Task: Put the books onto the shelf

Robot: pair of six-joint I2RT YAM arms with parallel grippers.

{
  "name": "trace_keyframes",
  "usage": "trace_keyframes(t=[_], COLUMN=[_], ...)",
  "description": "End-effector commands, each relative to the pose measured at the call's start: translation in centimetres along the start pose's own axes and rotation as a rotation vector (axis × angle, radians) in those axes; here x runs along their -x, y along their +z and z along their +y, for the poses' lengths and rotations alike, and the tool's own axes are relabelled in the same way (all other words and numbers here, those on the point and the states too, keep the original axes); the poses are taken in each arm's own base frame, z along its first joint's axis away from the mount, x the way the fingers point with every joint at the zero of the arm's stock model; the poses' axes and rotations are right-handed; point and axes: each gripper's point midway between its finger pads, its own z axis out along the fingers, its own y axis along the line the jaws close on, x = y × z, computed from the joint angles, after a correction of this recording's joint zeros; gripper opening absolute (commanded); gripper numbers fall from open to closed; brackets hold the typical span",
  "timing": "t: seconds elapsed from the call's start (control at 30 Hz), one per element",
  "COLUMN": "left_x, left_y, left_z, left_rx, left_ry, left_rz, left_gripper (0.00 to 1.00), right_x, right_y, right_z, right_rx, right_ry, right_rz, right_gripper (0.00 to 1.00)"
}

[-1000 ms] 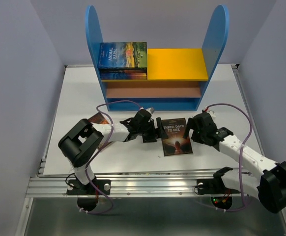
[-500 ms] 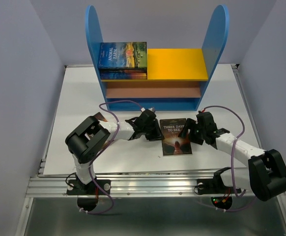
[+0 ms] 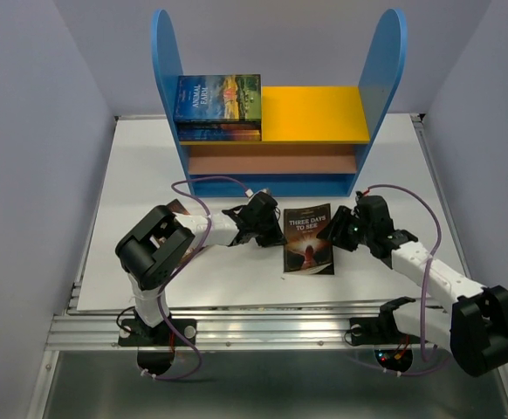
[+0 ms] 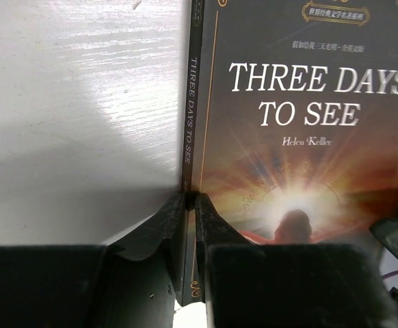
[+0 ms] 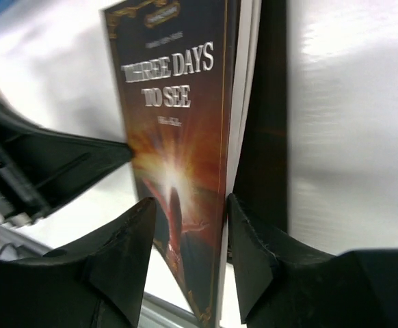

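1. Top external view: we note the shelf at the far side of the counter. A stack of books lies flat on the left half of its yellow board.
2. The left gripper has its fingers shut tight on the spine of the dark paperback. This book sits mid-counter before the shelf, between the arms. We cannot tell whether it rests on the counter or is just lifted.
3. We judge the paperback light, thin and floppy, with a glossy, slippery cover. Held by one edge it would likely sag, so a hold on both long edges suits it.
4. The right gripper has its fingers part open, straddling the page edge. No firm clamp is evident.
5. Room: the right half of the yellow board is bare and, in our judgement, the easier landing. The blue side panels stand tall on either side, so the book must pass between them, clear of the stack.
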Motion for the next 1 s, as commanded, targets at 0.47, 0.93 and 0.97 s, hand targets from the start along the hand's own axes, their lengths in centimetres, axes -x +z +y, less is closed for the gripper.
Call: trace_keyframes(t=[0.47, 0.93, 0.97], left_x=[-0.3, 0.5, 1.0], left_y=[-1.2, -8.7, -10.0], left_z=[-1.8, -5.9, -7.1], left_rx=[-0.028, -0.343, -0.405], left_ry=[-0.001, 0.074, 0.094], left_rz=[-0.003, -0.086, -0.121], left_gripper=[0.17, 0.99, 0.99], right_x=[0.9, 3.8, 3.8], right_y=[0.9, -6.5, -7.2], right_z=[2.8, 9.6, 10.5], right_rx=[0.116, 0.382, 0.42], right_ry=[0.015, -0.134, -0.148], right_rz=[-0.007, -0.18, -0.17], right_gripper=[0.01, 0.01, 0.01])
